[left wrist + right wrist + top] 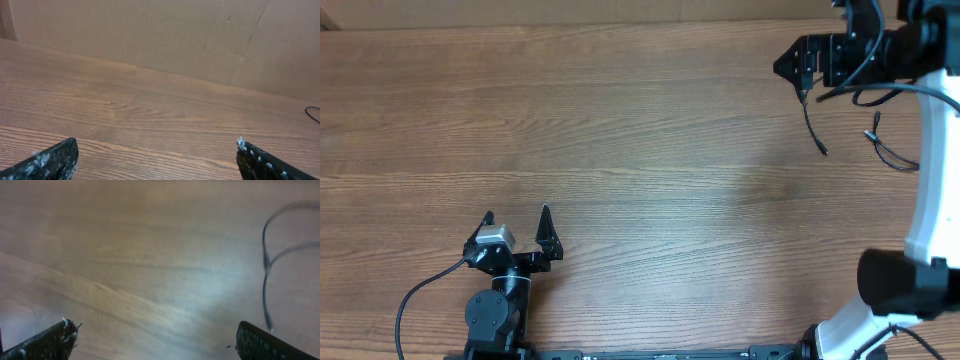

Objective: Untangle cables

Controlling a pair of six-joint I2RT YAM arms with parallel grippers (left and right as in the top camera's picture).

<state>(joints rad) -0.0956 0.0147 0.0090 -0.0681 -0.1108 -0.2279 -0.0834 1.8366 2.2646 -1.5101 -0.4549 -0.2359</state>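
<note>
Thin black cables lie at the far right of the table. One cord (813, 125) runs from under my right arm down to a free end. Another (890, 155) has a small plug and a loop beside the white arm. In the blurred right wrist view a cable (265, 265) curves along the right side. My right gripper (785, 68) (155, 335) is open and empty, above the table just left of the cables. My left gripper (517, 225) (157, 152) is open and empty at the near left, far from them. A bit of cable (312, 112) shows at the edge of the left wrist view.
The table (620, 140) is brown wood grain. A cardboard wall (175, 35) stands along its far edge. The white right arm (930, 190) comes up the right side, with its thick black wiring (880, 90) near the cables. The left arm's wire (420, 295) lies at the near left.
</note>
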